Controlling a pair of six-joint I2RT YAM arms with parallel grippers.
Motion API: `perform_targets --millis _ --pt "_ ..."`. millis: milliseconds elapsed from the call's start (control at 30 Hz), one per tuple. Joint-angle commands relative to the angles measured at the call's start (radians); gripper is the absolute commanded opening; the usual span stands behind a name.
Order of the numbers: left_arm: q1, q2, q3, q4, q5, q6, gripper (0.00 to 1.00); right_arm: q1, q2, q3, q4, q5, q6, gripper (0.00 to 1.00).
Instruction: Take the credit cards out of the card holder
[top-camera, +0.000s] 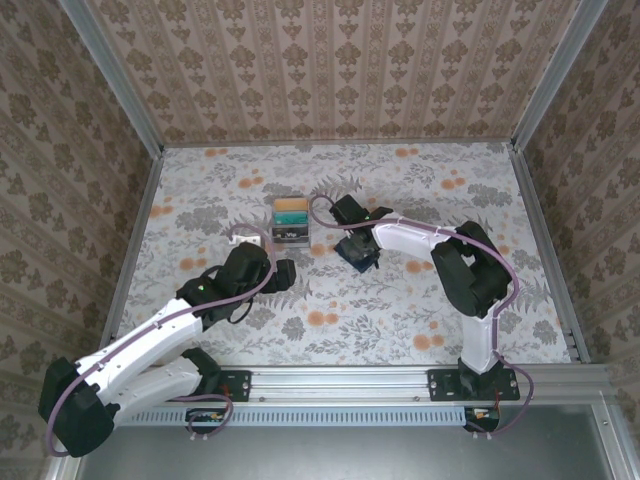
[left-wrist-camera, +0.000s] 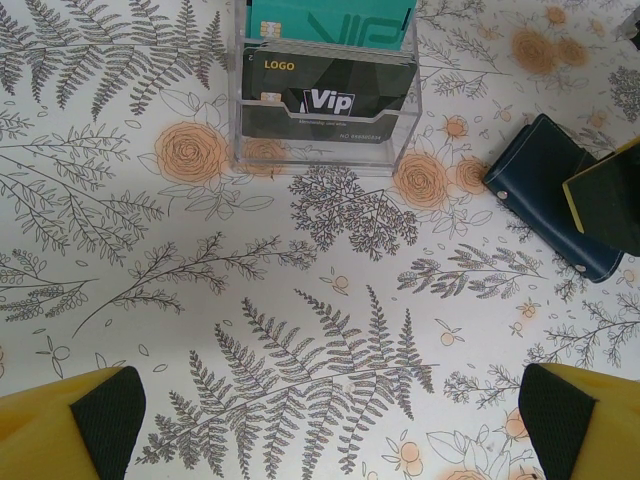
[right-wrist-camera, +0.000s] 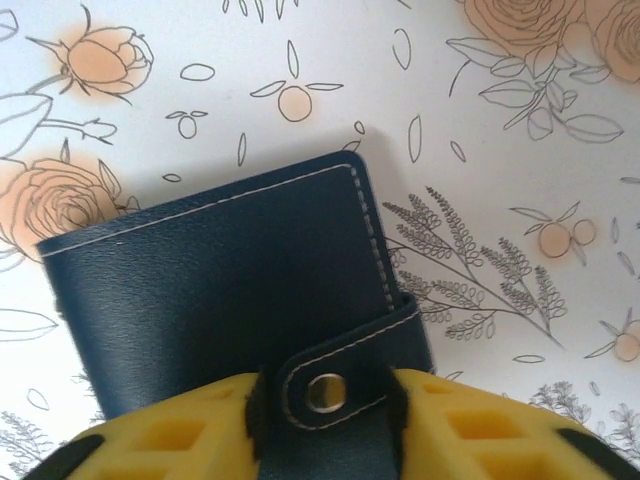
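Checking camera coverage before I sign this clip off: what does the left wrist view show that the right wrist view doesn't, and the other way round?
Left wrist gives: the clear card rack holding a teal card and a dark VIP card, with the left end effector wide open above the floral table cover.
Right wrist gives: close detail of the card holder, its strap fastened by a metal snap, and the right end effector at that strap edge.
Shared: the navy card holder, closed, lying on the floral table cover.
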Motion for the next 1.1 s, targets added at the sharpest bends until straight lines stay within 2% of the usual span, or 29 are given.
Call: perform_targets --millis 0,100,167,267,467,633,900,1067 --pt "-0.009 -0.005 0.011 -0.002 0.002 0.013 1.0 -0.006 0.036 0.003 -0.023 -0.017 -0.019 0.28" --pt "-0.01 -0.005 0.012 0.0 0.003 0.013 1.0 -0.006 0.032 -0.002 -0.023 -0.024 -0.018 0.14" --pt "-0.01 -0.004 0.014 0.001 0.005 0.016 1.0 -0.006 0.021 -0.008 0.007 -0.027 -0.015 0.12" --pt "-0.01 -0.003 0.011 0.005 0.009 0.017 1.0 -0.006 -0.001 -0.019 0.01 -0.042 -0.003 0.0" --pt "-0.01 0.006 -0.003 0.056 0.067 0.014 1.0 0.003 -0.099 -0.066 0.001 -0.158 0.112 0.0" --pt "-0.012 0.046 -0.015 0.144 0.151 -0.012 0.9 0.016 -0.191 -0.142 0.025 -0.255 0.24 0.0" --pt "-0.038 0.211 -0.013 0.329 0.276 -0.089 0.47 0.073 -0.278 -0.283 0.096 -0.333 0.437 0.0" --pt "-0.068 0.35 -0.002 0.46 0.318 -0.158 0.08 0.107 -0.285 -0.317 0.154 -0.331 0.476 0.0"
